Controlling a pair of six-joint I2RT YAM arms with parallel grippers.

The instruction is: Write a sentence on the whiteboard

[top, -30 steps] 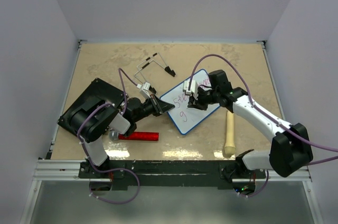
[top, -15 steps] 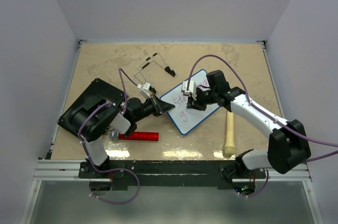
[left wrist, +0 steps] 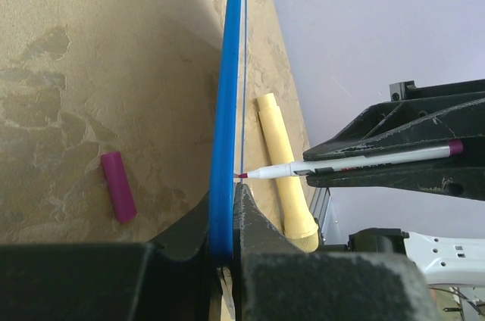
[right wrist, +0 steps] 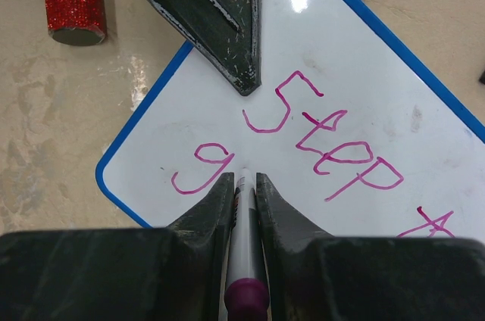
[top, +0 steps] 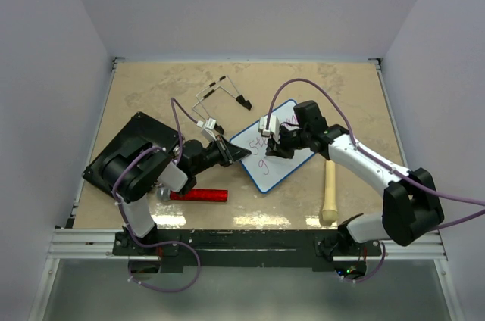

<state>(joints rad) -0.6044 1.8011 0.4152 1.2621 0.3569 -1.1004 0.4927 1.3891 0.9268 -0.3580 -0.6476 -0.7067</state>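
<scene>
The whiteboard (top: 265,169) lies tilted mid-table, white with a blue rim (right wrist: 140,113). My left gripper (top: 236,153) is shut on its left edge, seen edge-on in the left wrist view (left wrist: 224,132). My right gripper (top: 274,141) is shut on a white marker (right wrist: 244,245) with a purple end; its tip touches the board right of the "g". The sentence (right wrist: 326,143) reads "Step" and several more letters on the top line, "g" (right wrist: 201,169) below. The marker also shows in the left wrist view (left wrist: 356,160).
A red glitter cylinder (top: 198,195) lies by the left arm. A cream wooden pestle (top: 330,192) lies right of the board. A purple marker cap (left wrist: 119,186) lies on the table. A black slab (top: 121,147) sits left. A wire piece with black tips (top: 223,92) lies behind.
My right gripper with the marker has shifted slightly left and toward the board's lower line. The left gripper and board have not moved.
</scene>
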